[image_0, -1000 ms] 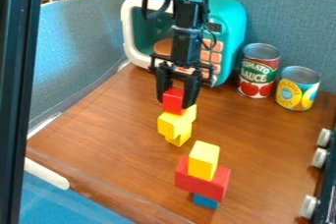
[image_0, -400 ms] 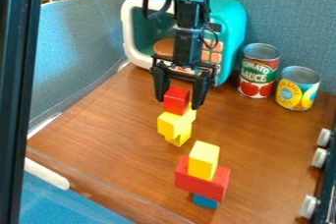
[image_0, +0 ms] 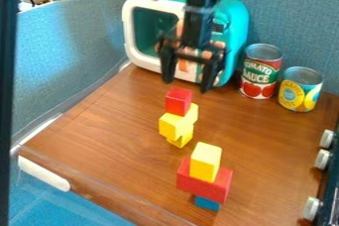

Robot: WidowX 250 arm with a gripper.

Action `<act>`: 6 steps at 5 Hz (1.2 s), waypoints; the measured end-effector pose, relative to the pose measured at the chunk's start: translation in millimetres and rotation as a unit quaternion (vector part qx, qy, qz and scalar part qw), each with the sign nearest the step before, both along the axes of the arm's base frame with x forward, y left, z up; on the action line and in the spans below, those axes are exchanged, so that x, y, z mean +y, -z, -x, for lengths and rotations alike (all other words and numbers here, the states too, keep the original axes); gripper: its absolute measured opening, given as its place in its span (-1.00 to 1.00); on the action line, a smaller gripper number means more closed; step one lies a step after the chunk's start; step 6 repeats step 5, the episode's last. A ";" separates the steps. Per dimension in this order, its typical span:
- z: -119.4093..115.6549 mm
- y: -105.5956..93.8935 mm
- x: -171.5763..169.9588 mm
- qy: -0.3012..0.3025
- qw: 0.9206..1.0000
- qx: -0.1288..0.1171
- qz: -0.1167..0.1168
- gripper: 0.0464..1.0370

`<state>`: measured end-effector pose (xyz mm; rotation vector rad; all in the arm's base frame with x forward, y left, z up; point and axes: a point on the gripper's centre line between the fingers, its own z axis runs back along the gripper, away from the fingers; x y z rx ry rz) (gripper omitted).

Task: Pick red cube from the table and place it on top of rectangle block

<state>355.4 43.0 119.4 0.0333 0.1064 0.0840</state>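
Note:
The gripper (image_0: 187,85) hangs open above and slightly behind the left stack, in front of the toy microwave, with nothing between its fingers. Below it the red cube (image_0: 178,101) rests on a yellow rectangular block (image_0: 177,124), with clearance between cube and fingertips. Another yellow piece (image_0: 182,141) shows under that block. Nearer the front stands a second stack: a yellow block (image_0: 206,161) on a red rectangular block (image_0: 204,182), over a blue block (image_0: 207,203).
A teal and white toy microwave (image_0: 235,27) stands at the back. Right of it are a tomato sauce can (image_0: 261,71) and a yellow-labelled can (image_0: 301,89). Blue partitions (image_0: 76,54) border the table (image_0: 106,136); white knobs (image_0: 322,159) line the right edge.
The gripper has opened, let go of the red cube, and risen away from it. The cube stays on the yellow block, and the other stack has not moved.

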 end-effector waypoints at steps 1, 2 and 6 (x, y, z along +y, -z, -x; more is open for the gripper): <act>3.7 -14.7 -14.3 0.012 0.999 -0.002 -0.034 0.93; 5.7 -18.5 -15.9 0.020 0.999 0.007 -0.046 0.93; 6.5 -7.0 -22.1 0.008 1.000 0.010 0.009 0.93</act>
